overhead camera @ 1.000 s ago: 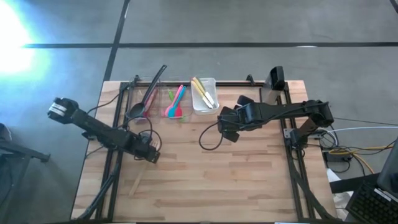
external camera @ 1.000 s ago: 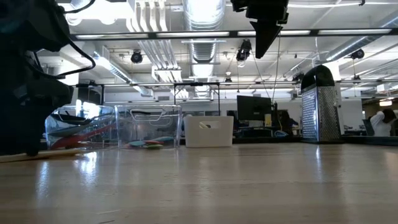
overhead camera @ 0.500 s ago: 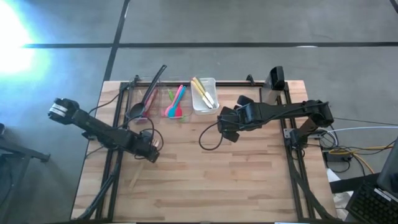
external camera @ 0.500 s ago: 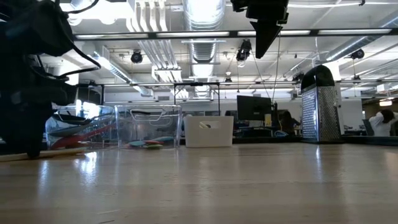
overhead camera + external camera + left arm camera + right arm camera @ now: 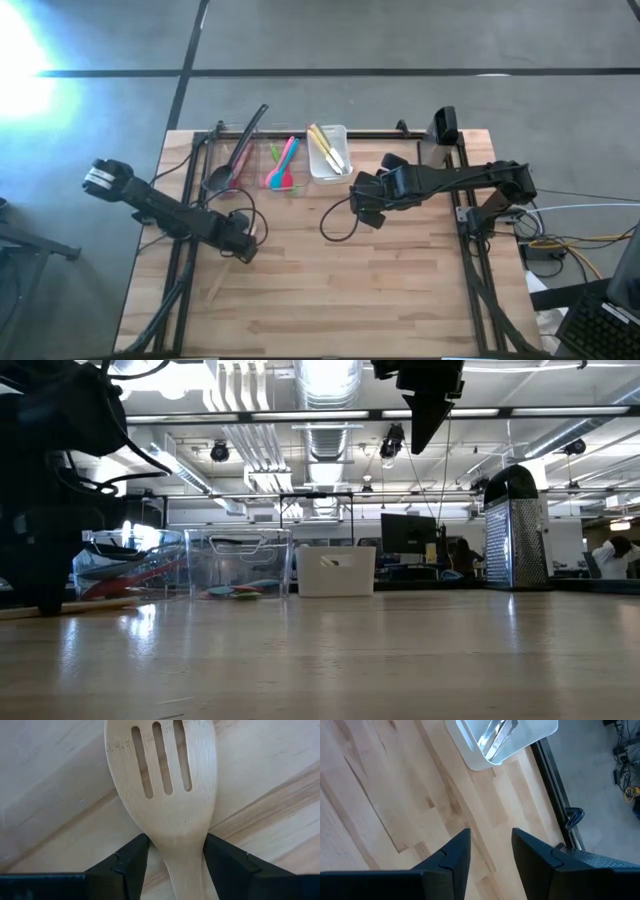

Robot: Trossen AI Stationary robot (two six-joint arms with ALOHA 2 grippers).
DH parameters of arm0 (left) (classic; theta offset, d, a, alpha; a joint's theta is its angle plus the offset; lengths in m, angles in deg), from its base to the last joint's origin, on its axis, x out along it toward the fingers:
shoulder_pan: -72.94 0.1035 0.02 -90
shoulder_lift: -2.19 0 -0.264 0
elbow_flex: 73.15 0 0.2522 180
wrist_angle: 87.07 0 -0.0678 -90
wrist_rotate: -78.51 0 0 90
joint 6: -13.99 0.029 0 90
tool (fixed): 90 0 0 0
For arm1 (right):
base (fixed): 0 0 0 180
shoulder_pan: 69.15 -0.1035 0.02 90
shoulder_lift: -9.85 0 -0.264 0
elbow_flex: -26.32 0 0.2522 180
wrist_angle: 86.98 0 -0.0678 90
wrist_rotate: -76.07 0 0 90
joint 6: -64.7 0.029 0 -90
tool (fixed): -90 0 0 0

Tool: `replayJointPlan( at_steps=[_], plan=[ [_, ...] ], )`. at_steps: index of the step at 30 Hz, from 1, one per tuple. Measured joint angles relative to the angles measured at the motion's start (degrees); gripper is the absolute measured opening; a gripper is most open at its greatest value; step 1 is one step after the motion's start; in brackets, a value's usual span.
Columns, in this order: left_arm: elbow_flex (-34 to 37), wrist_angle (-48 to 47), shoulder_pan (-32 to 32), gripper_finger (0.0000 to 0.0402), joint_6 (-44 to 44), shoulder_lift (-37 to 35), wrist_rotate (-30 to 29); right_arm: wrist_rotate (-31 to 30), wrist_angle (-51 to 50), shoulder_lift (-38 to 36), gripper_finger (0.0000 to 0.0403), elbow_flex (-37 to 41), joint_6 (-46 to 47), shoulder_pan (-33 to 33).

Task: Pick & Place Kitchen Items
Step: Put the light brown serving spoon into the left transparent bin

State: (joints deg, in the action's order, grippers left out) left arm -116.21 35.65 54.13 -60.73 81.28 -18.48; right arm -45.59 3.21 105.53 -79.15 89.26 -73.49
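The wooden slotted spatula (image 5: 165, 785) lies flat on the worktop (image 5: 380, 290) at its left side, and the left gripper (image 5: 172, 857) is down over it. In the left wrist view the spatula's long axis runs straight out ahead between the 2 fingers (image 5: 127, 862), its 3-slot blade pointing away and its neck sitting in the gap. The fingers stand spread on either side of that neck, both close against the wood or just touching it; I judge the grip not yet firm. The coming move needs only a squeeze across the neck, then a lift.

The right gripper (image 5: 490, 855) waits high over the worktop's middle near the white bin (image 5: 328, 165), fingers parted and holding nothing.
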Motion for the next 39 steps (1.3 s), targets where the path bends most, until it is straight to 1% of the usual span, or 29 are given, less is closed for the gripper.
replayJointPlan(
  at_steps=[2, 8, 13, 18, 21, 27, 30, 35, 39],
  plan=[
    [-0.1, -0.1, 0.1, 0.0182, 0.4, -0.2, 0.5, 0.0, 0.0, 0.0, 0.0130, 0.0, -0.2, 0.0],
    [-0.3, -0.5, 0.4, 0.0128, 1.9, -0.2, 2.0, 0.0, 0.0, 0.0, 0.0125, 0.0, -0.2, 0.0],
    [-1.1, -0.7, 0.5, 0.0128, 3.3, -0.2, 2.3, 0.0, 0.0, 0.0, 0.0131, 0.0, -0.8, 0.0],
    [-4.3, -1.8, 0.4, 0.0126, 5.5, -0.2, 2.1, 0.1, 0.0, 0.0, 0.0134, 0.0, -1.0, 0.0],
    [-6.9, -3.0, 0.4, 0.0107, 6.9, -0.1, 1.3, 0.1, 0.1, 0.0, 0.0130, 0.0, -1.0, 0.0],
    [-11.1, -0.1, 0.4, 0.0089, 9.9, -0.1, -1.6, 0.1, 0.1, 0.0, 0.0121, 0.0, -1.2, 0.0],
    [-12.0, 2.6, 0.4, 0.0065, 11.3, -0.1, -2.2, 0.1, 0.1, 0.0, 0.0121, 0.0, -1.2, 0.0],
    [-12.2, 4.4, 0.5, 0.0006, 13.5, -0.2, -3.2, 0.1, 0.2, 0.0, 0.0127, 0.0, -1.2, 0.0],
    [-11.5, 4.2, 1.0, 0.0002, 13.6, -0.2, -3.4, 0.1, 0.2, 0.0, 0.0132, 0.0, -1.2, 0.0]
  ],
)
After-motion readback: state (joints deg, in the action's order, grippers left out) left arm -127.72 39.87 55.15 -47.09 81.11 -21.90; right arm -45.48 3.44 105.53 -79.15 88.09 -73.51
